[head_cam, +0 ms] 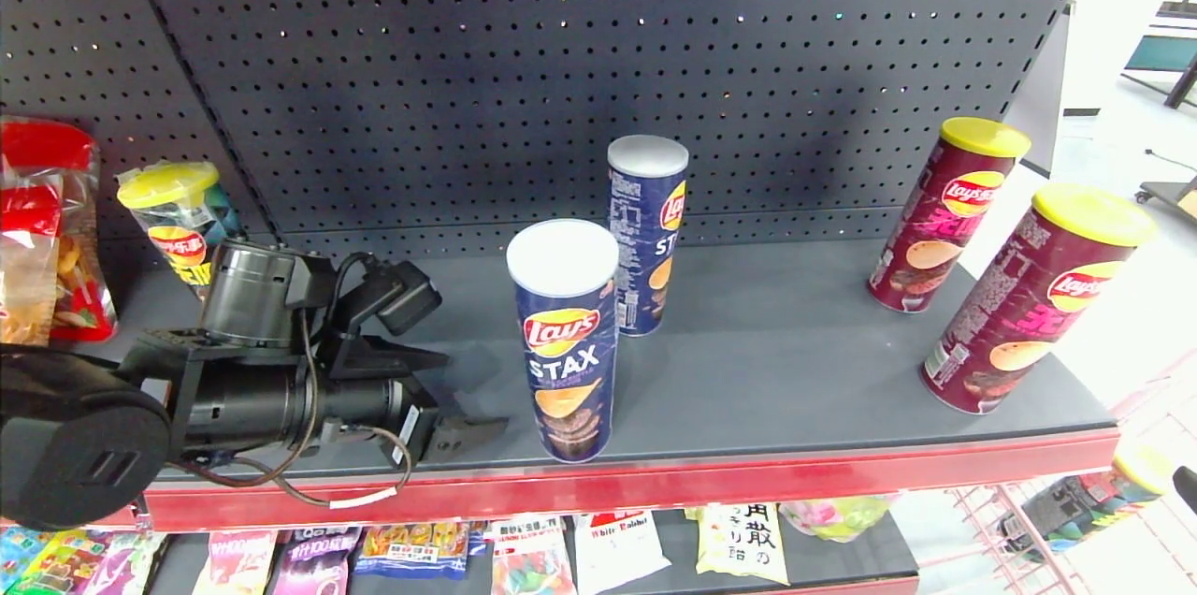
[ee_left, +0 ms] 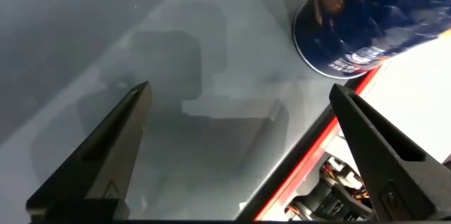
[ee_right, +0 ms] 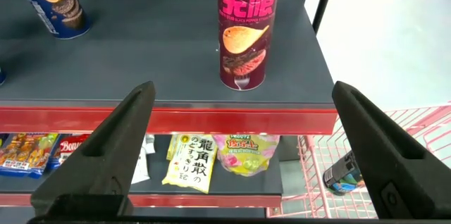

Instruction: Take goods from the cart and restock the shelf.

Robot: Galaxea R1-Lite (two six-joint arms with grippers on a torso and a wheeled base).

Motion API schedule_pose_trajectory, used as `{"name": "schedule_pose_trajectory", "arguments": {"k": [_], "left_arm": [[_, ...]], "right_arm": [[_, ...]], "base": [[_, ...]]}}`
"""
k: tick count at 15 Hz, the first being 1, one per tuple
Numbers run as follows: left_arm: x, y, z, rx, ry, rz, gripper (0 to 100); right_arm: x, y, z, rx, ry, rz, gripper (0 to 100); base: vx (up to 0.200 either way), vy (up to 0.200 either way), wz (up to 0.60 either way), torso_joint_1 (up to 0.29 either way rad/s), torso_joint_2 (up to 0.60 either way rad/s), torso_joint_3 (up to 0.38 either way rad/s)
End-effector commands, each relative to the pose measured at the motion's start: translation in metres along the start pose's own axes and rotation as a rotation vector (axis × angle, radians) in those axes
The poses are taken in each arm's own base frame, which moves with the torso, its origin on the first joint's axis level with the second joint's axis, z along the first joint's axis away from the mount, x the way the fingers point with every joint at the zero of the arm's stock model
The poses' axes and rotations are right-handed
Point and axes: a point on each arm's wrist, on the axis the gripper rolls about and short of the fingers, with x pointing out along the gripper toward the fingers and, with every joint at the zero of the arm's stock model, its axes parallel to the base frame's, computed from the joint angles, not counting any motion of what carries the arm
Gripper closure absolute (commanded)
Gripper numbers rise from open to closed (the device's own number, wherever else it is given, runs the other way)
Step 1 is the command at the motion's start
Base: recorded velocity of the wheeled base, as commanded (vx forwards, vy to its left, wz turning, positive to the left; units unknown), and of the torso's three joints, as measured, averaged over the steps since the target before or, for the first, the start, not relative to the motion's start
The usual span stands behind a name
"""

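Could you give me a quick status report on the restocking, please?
Left gripper open, empty, over shelf beside front blue can. Right gripper open, empty, facing maroon can. Nothing blocking.

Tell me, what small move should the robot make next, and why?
Probably draw the left tool back off the shelf. It is open and empty, apart from the blue can, which stands upright at the shelf's front edge. The cart seems to hold a yellow-lidded can to fetch afterwards.

Maroon can (ee_right: 243, 34), top beyond the edge.
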Motion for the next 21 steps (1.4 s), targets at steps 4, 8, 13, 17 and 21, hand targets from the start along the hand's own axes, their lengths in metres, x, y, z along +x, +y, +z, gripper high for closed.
{"name": "schedule_pose_trajectory", "arguments": {"k": [4,8,13,17,21], "left_arm": [[0.008,0.003,0.003,0.001,0.003,-0.002,0],[0.016,0.004,0.006,0.004,0.005,-0.009,0],[0.024,0.004,0.009,0.011,0.007,-0.019,0],[0.03,0.002,0.013,0.021,0.006,-0.032,0],[0.034,0.001,0.015,0.028,0.004,-0.038,0]], "right_arm": [[0.001,0.0,0.001,0.0,0.003,-0.001,0],[0.001,0.0,0.001,0.001,0.003,-0.002,0],[0.002,0.0,0.001,0.002,0.005,-0.002,0],[0.001,0.0,0.001,0.003,0.005,-0.004,0],[0.001,0.0,0.001,0.003,0.005,-0.004,0]], "base": [[0.0,0.0,0.0,0.0,0.0,0.0],[0.0,0.0,0.0,0.0,0.0,0.0],[0.0,0.0,0.0,0.0,0.0,0.0],[0.0,0.0,0.0,0.0,0.0,0.0],[0.0,0.0,0.0,0.0,0.0,0.0]]}}
